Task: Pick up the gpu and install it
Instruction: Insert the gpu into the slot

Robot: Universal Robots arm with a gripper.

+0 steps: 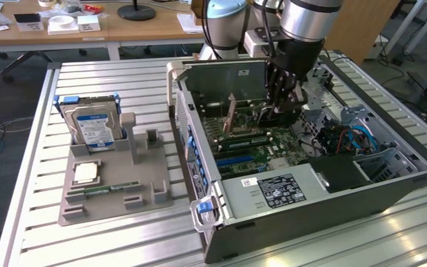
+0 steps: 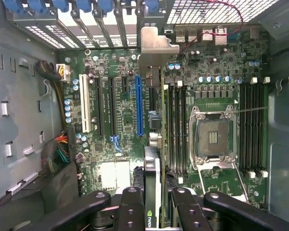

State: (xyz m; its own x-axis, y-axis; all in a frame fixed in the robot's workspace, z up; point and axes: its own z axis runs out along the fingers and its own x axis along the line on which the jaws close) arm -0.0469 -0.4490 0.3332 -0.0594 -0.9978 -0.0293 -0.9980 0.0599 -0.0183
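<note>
The gpu shows edge-on in the wrist view, a thin card with an NVIDIA mark near my fingers. Its silvery bracket reaches toward the case's rear slot openings. My gripper is shut on the card's edge. The card hangs just above the motherboard, alongside the long blue slot; I cannot tell whether it touches the board. In the exterior view my gripper reaches down into the open computer case and holds the gpu upright over the board.
Beside the card lie the memory slots and the open CPU socket. At the exterior view's left, a grey fixture holds a silver hard drive, a processor chip and a memory stick. The power supply fills the case's near end.
</note>
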